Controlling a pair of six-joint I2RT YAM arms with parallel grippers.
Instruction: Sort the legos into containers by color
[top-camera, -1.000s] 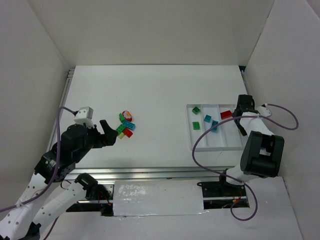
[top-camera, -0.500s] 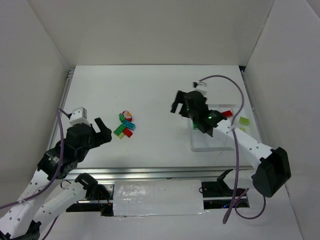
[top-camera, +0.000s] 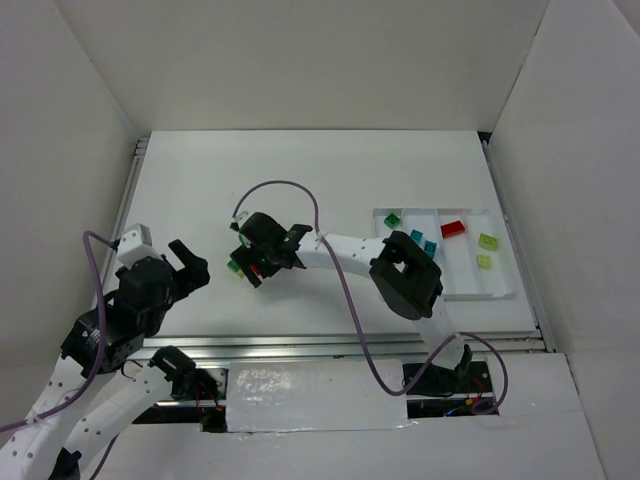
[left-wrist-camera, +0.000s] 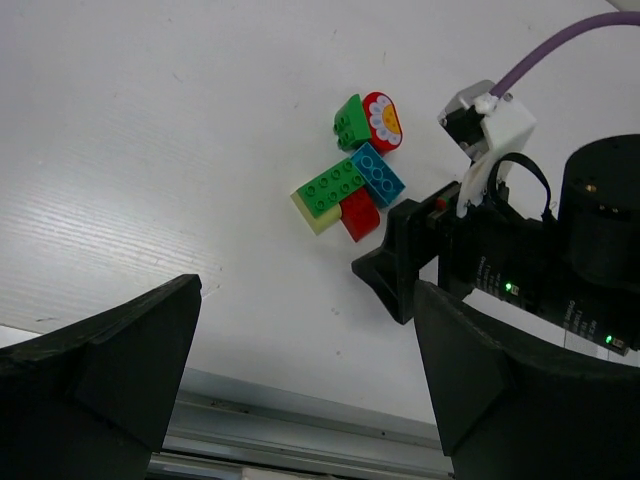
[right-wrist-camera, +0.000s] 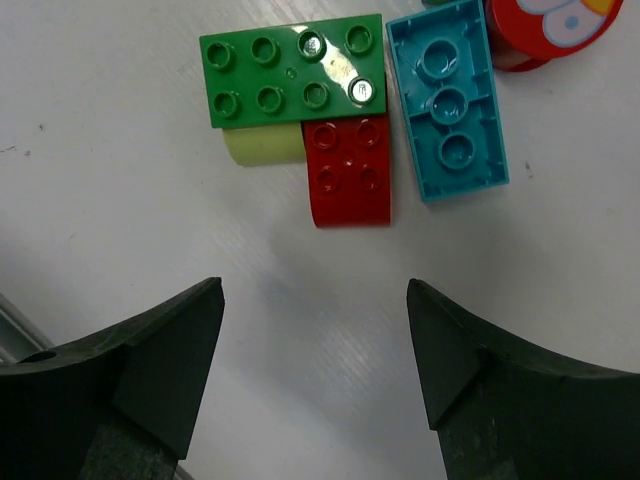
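Note:
A cluster of legos lies left of centre: a green brick (right-wrist-camera: 292, 70) on a pale yellow one (right-wrist-camera: 263, 145), a red brick (right-wrist-camera: 348, 170), a teal brick (right-wrist-camera: 446, 100) and a round red piece (right-wrist-camera: 545, 25). My right gripper (right-wrist-camera: 313, 300) hangs open and empty just short of the red brick. From above, the right gripper (top-camera: 247, 268) covers most of the cluster. My left gripper (top-camera: 195, 258) stands wide open and empty, left of the cluster (left-wrist-camera: 345, 195). The white tray of containers (top-camera: 460, 282) holds a green brick (top-camera: 394, 220), two teal ones (top-camera: 415, 237), a red one (top-camera: 453, 229) and two yellow-green ones (top-camera: 488, 241).
The right arm (top-camera: 345, 248) stretches from the tray side across the table's middle to the cluster. White walls enclose the table on three sides. A metal rail (top-camera: 330, 348) runs along the near edge, and the right gripper's black fingers (left-wrist-camera: 392, 272) show in the left wrist view.
The right arm swung from above the tray leftward across the table to the lego cluster. The left gripper drew back a little to the left, away from the cluster.

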